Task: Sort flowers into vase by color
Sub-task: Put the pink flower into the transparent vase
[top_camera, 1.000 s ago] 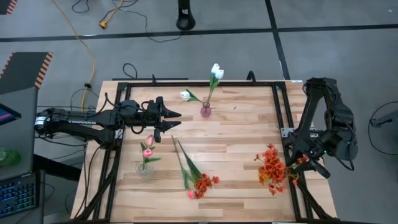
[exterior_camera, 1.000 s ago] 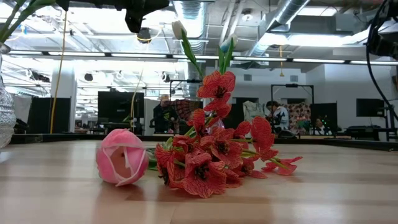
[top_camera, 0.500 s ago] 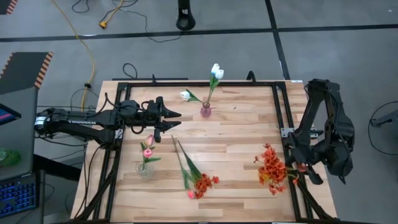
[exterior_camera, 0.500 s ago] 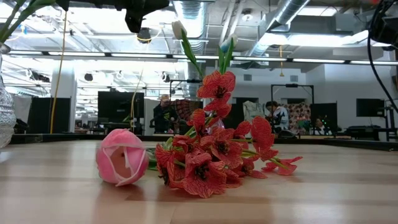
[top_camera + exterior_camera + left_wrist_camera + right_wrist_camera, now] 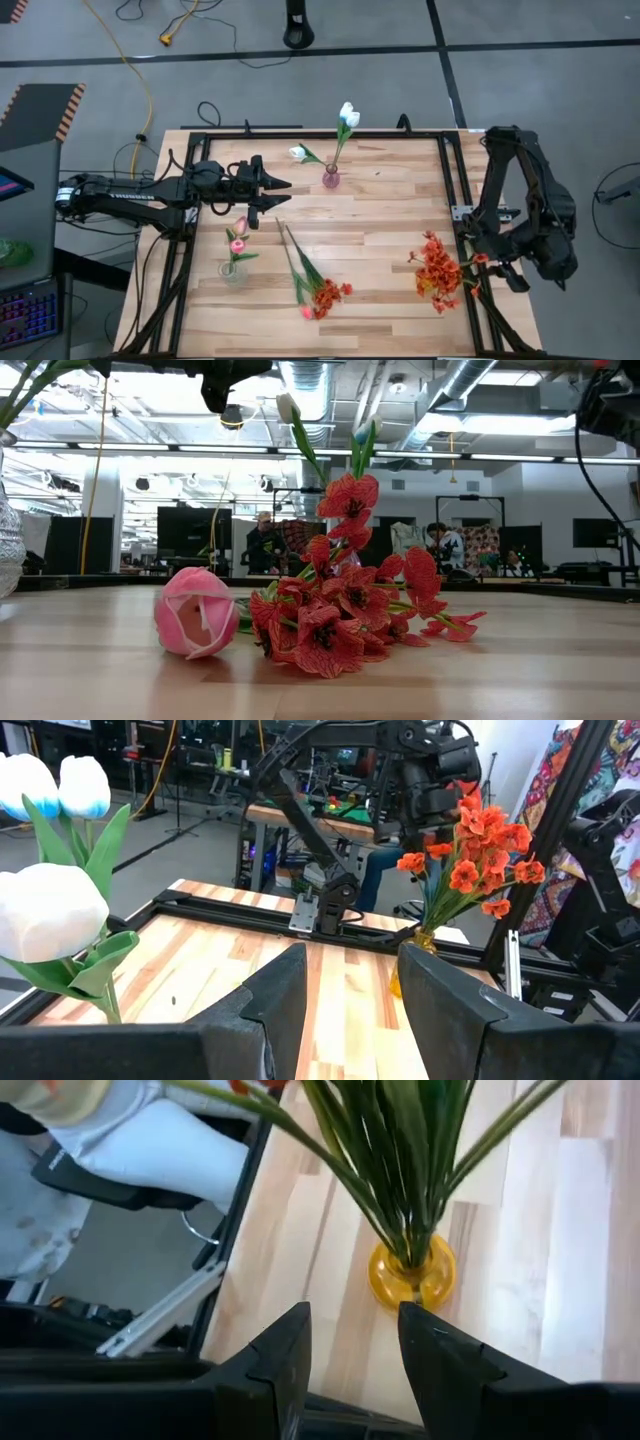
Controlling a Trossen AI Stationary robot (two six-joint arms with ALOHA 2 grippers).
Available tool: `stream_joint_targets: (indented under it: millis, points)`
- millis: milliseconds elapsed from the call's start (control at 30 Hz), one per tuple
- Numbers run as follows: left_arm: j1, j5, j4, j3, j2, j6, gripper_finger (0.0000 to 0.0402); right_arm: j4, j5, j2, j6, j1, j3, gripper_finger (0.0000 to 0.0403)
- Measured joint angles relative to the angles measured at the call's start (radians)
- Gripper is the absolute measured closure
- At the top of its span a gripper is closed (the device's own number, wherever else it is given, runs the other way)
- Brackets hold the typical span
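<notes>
A bunch of red-orange flowers [image 5: 437,275] stands with its green stems in a yellow vase [image 5: 412,1276] at the table's right side. My right gripper [image 5: 355,1348] is open, slanting down just short of that vase, touching nothing. A white tulip [image 5: 347,113] stands in a pink vase [image 5: 331,179]; another white tulip [image 5: 298,153] leans out of the same vase. Pink tulips [image 5: 238,236] stand in a clear vase [image 5: 232,271]. A red-orange bunch [image 5: 340,610] and a pink tulip [image 5: 195,611] lie on the table near the front. My left gripper [image 5: 275,195] hovers level and open at the left.
A black frame rail [image 5: 462,190] runs around the wooden table top. The right arm's base and links [image 5: 530,220] stand just outside the right rail. Bare wood [image 5: 390,225] lies between the pink vase and the yellow one. People and desks show far behind the table.
My right gripper has tipped further downward, rolled a little and sunk slightly beside the yellow vase's red-orange bunch, staying open. The flowers and vases have kept their places.
</notes>
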Motion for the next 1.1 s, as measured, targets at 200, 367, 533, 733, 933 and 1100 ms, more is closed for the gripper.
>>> stream_joint_targets:
  millis: [200, 367, 533, 733, 933, 1100]
  points:
    - [0.0, 0.0, 0.0, 0.0, 0.0, 0.0, 0.0256, -0.015, 0.002, -0.072, 0.034, 0.055, 0.0, 0.0226]
    - [0.0, 0.0, 0.0, 0.0, 0.0, 0.0, 0.0256, -0.082, 0.026, -0.16, 0.078, 0.077, 0.0, 0.0226]
    - [0.0, 0.0, 0.0, 0.0, 0.0, 0.0, 0.0256, -0.173, 0.136, -0.209, 0.082, 0.077, 0.039, 0.0226]
    - [-0.001, 0.002, 0.0, 0.0, 0.0, 0.0, 0.0256, -0.258, 0.304, -0.209, 0.064, 0.071, 0.15, 0.0226]
    - [-0.001, 0.001, 0.0, 0.0, 0.0, 0.007, 0.0256, -0.228, 0.67, -0.206, -0.109, 0.059, 0.235, 0.0226]
    - [-0.001, 0.001, 0.0, 0.0, 0.0, 0.01, 0.0256, -0.127, 0.96, -0.205, -0.186, 0.055, 0.26, 0.0226]
